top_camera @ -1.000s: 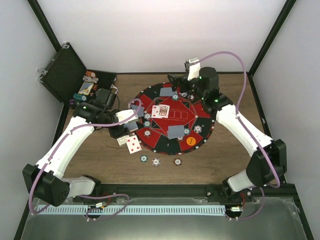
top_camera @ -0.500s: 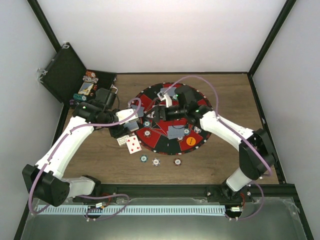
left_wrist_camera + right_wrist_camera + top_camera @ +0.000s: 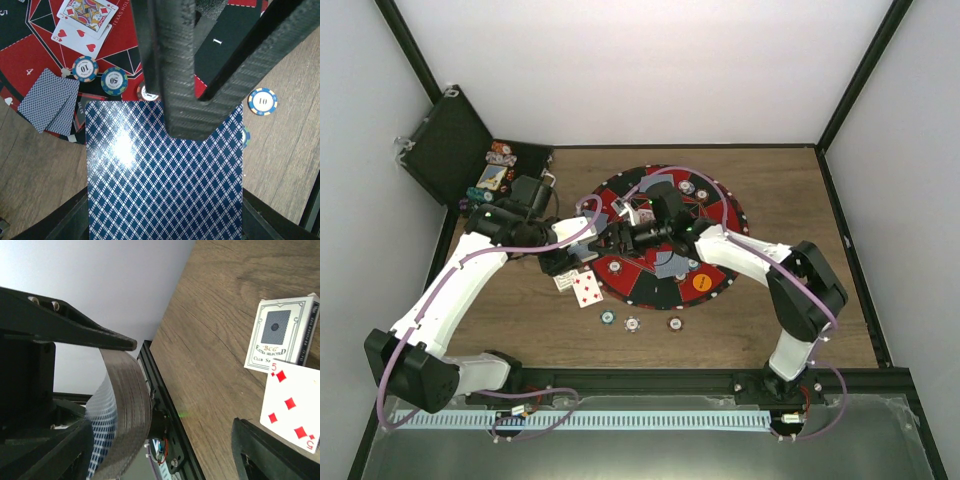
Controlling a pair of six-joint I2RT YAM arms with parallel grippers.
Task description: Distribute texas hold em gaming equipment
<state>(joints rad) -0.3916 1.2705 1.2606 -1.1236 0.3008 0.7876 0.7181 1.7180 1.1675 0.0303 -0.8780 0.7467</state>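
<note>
Wood table [image 3: 780, 180]: blue diamond-lattice-backed card deck [image 3: 160, 180]

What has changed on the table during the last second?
The right gripper swung from the far rim of the round red-and-black mat leftward to the blue-backed card deck, jaws open. The left gripper kept the deck clamped; loose cards and striped chips stayed put.

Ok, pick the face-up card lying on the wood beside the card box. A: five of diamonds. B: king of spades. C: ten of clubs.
A: the right wrist view shows a red 5 and diamond pips on the card lying next to the card box.
</note>
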